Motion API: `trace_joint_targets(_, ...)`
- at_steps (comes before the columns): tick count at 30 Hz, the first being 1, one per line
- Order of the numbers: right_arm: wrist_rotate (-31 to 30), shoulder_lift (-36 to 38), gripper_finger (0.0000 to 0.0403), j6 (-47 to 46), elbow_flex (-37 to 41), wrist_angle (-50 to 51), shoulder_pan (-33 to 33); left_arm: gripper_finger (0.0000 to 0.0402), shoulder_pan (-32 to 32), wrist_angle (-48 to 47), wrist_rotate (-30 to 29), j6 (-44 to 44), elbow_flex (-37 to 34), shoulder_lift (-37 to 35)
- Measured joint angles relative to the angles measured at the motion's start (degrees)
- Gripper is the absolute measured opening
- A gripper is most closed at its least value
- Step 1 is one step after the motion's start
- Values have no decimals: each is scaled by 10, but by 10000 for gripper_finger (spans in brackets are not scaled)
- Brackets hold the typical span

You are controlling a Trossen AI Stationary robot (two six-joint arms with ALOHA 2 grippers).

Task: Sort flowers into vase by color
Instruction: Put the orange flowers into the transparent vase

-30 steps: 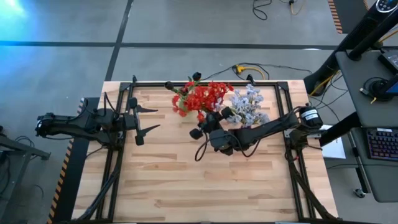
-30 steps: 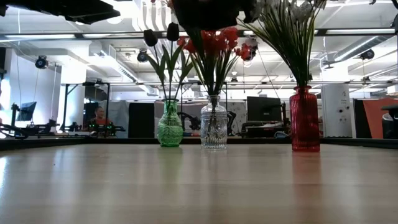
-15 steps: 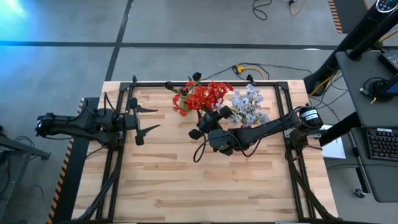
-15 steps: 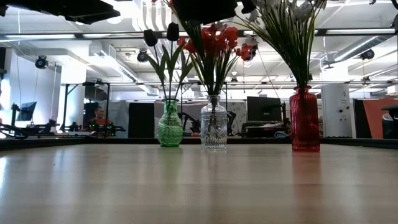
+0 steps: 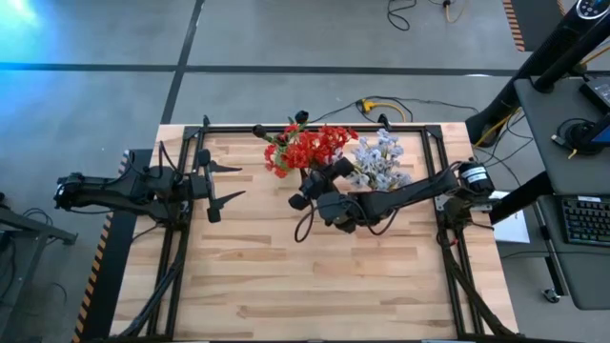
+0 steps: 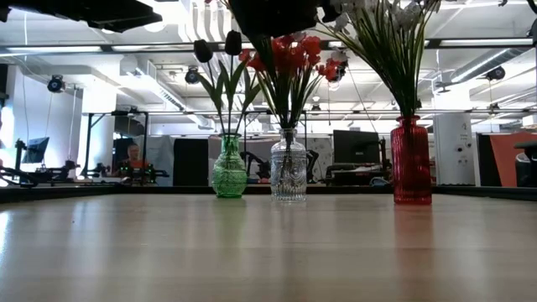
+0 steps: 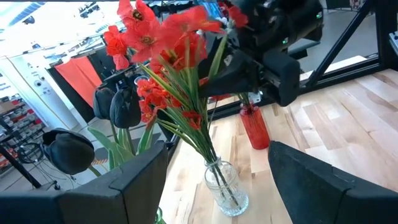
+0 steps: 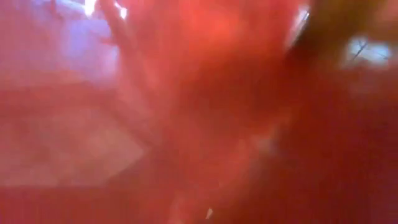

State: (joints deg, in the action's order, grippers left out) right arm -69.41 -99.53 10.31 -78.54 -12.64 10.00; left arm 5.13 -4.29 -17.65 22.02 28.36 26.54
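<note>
Three vases stand in a row near the table's far edge. A green vase [image 6: 229, 172] holds the dark buds [image 6: 218, 46], a clear vase [image 6: 289, 172] the red flowers [image 5: 307, 148], and a red vase [image 6: 411, 164] the pale blue-white flowers [image 5: 381, 162]. All stems stand in the vase necks. My right gripper [image 5: 315, 186] hovers high over the near side of the red blossoms [image 7: 155, 43]; its wrist view is filled with red blur. My left gripper [image 5: 227, 183] waits open at the table's left side, pointed at the vases.
Black frame rails [image 5: 315, 126] run along the table's far, left and right edges, just behind the vases. The wood surface [image 5: 305, 276] in front of the vases shows bare boards. Behind the table lies an open workroom with a seated person [image 6: 134, 155] far off.
My right gripper has drifted a little toward the table's left and far edge, closer over the red flowers. The red blossoms have swayed slightly in the clear vase.
</note>
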Motion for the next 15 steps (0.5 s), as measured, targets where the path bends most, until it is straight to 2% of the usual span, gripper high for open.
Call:
trace_joint_targets(5, 30, 0, 153, -12, 0, 1, -12, 260, 0, 0, 0, 0, 0, 0)
trace_joint_targets(13, 29, 0, 35, -7, 0, 7, -12, 260, 0, 0, 0, 0, 0, 0)
trace_joint_targets(15, 27, 0, 18, -7, 0, 9, -12, 260, 0, 0, 0, 0, 0, 0)
